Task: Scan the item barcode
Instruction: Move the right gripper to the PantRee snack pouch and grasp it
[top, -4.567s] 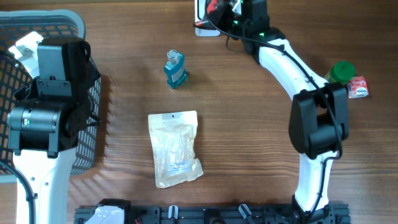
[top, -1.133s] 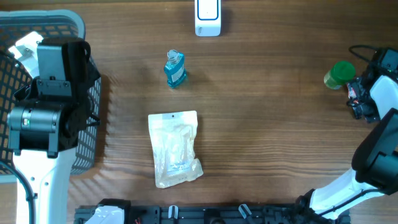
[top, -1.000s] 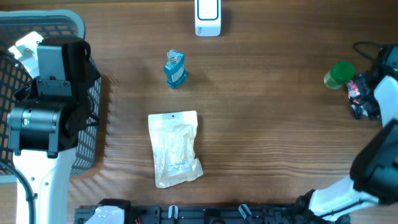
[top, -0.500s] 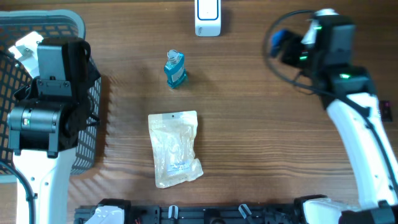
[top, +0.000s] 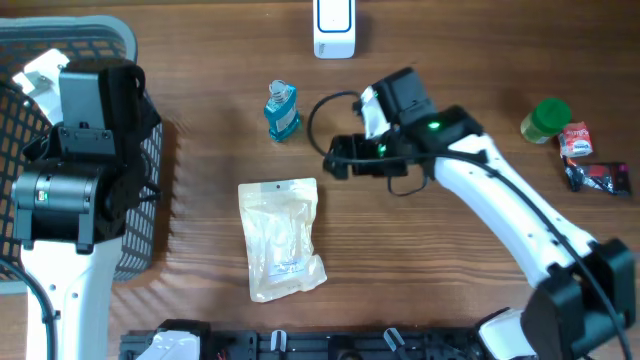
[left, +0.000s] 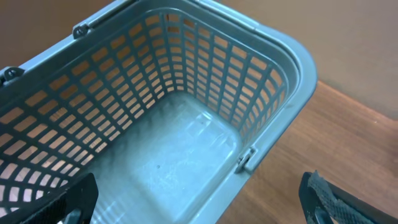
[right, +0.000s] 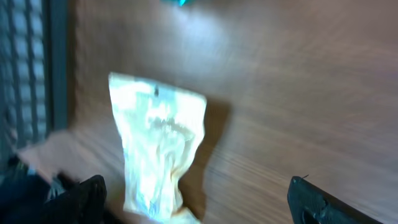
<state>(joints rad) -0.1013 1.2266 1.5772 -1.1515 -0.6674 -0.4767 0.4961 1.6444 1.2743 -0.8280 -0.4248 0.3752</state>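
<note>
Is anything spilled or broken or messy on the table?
Nothing spilled or broken. The white pouch lies flat mid-table, only wrinkled at its lower end. A red packet and a dark packet lie loose by the green jar on the right.

One basket, pouch, bottle, scanner, jar; two packets.

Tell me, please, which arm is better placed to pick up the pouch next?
Right. The right gripper, open and empty, hovers just beside the top corner of the pouch, with its camera on it. The left gripper hangs over the basket, farther off.
</note>
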